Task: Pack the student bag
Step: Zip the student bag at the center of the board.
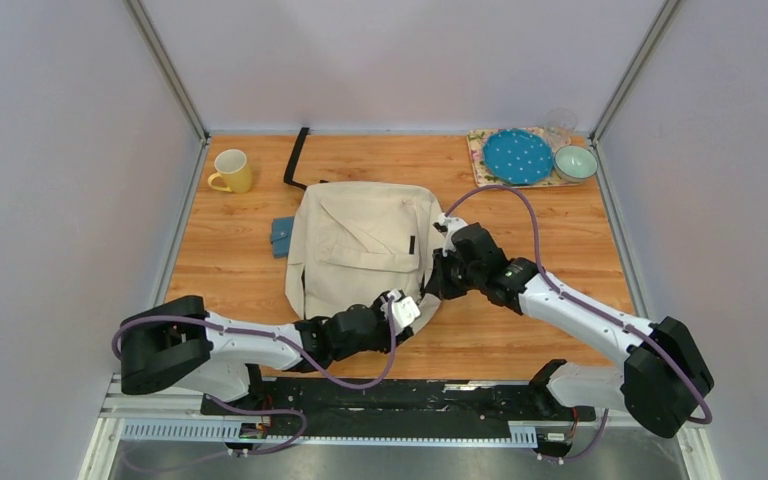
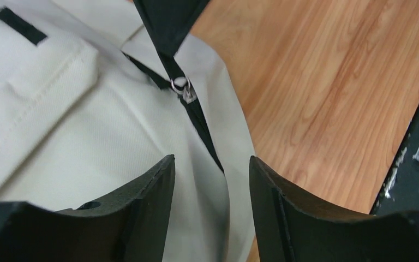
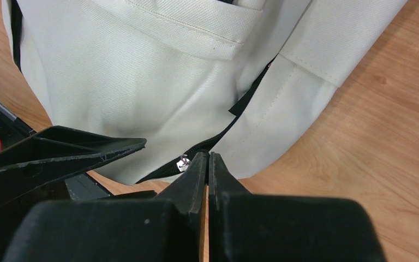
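Tabletop (image 1: pixel 560 230), student bag (image 1: pixel 360 245) near front edge, left tool (image 2: pixel 211 159) parted, empty, right tool (image 3: pixel 207 155) closed

high rear overview; both wrist close-ups on the student bag (image 1: pixel 355 245)

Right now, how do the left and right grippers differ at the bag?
The left gripper is open, jaws apart above the student bag; the right gripper is shut. The left reaches in at the bag's near corner, the right from its right side. Both are at the bag's black zipper.
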Robot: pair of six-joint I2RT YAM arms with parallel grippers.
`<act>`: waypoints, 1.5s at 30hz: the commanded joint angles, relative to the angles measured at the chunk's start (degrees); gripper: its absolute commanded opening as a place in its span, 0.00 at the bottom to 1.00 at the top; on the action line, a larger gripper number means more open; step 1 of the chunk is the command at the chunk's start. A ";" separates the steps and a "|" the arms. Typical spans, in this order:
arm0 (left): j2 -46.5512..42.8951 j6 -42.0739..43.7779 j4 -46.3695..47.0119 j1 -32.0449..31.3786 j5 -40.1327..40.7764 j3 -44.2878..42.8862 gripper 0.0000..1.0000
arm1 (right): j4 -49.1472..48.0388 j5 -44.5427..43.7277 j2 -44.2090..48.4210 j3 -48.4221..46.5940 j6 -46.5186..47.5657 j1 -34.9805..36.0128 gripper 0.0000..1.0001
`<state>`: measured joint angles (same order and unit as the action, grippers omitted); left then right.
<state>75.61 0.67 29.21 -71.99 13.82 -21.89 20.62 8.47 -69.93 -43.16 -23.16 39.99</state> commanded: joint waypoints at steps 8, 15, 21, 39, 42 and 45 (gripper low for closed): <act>7.09 2.68 4.10 -0.26 0.33 -7.38 0.52 | -1.64 0.23 2.69 0.44 1.36 0.18 0.00; 6.39 -0.40 5.42 -0.35 0.51 -3.87 0.00 | -1.90 -0.38 1.91 0.62 1.27 0.18 0.00; 2.44 -3.91 6.39 -0.26 -7.47 1.23 0.00 | 0.02 -3.37 -3.62 -2.10 1.27 0.18 0.00; 4.01 -7.61 0.94 -1.66 -16.73 10.46 0.00 | -1.46 -14.09 -10.75 -5.18 -0.66 1.23 0.00; 4.45 -7.43 0.32 -2.80 -15.59 11.17 0.00 | -3.04 -15.59 -8.74 -5.45 -1.45 1.15 0.00; 4.98 -7.43 0.85 -3.60 -15.15 11.78 0.00 | -5.24 -14.00 -6.02 -4.74 -2.06 1.32 0.00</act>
<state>78.32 -4.29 40.21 -71.99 6.57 -13.96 23.03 7.01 -80.36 -45.43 -25.54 43.09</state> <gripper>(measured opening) 0.018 0.007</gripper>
